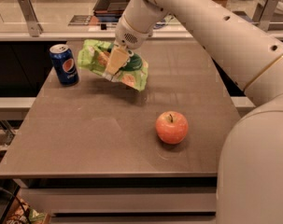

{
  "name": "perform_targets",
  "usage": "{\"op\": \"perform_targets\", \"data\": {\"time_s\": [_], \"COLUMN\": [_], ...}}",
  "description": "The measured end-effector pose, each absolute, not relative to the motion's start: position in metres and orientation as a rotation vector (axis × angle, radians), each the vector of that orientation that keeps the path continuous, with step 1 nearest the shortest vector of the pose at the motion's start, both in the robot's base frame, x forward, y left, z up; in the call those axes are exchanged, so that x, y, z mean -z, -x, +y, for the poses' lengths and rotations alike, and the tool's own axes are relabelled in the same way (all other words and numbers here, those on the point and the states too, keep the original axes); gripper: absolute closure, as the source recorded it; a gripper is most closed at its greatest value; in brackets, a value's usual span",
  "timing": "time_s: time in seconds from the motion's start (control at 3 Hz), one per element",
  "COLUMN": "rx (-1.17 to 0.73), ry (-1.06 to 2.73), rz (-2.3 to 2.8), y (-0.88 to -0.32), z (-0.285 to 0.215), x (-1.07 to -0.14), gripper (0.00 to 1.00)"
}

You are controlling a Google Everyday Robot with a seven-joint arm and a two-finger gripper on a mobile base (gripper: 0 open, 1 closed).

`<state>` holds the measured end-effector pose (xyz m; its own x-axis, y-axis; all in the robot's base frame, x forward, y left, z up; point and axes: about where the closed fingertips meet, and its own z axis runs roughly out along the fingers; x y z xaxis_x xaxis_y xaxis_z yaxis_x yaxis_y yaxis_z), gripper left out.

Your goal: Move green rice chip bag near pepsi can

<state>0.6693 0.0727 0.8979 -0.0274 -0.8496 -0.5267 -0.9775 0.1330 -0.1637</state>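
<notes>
The green rice chip bag point(96, 56) is light green with tan chip pictures and hangs tilted above the back left of the table. My gripper point(114, 65) is shut on the bag's middle and holds it off the tabletop. The pepsi can point(64, 64), blue with a silver top, stands upright near the table's back left edge, just left of the bag's left end. My white arm reaches in from the upper right.
A red apple point(171, 127) sits on the brown table point(99, 139) right of centre. A counter with a dark tray point(114, 1) runs behind the table. My robot body fills the right side.
</notes>
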Motion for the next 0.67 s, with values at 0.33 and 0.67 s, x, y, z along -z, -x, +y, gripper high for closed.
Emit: {"op": "perform_targets", "data": {"time_s": [0.33, 0.67], "rx": [-0.287, -0.21], "ry": [1.757, 1.775], "rz": [1.934, 1.979], "y": [-0.661, -0.659], "z": [0.091, 0.103], "x": [-0.89, -0.874], "gripper": [1.0, 1.0]}}
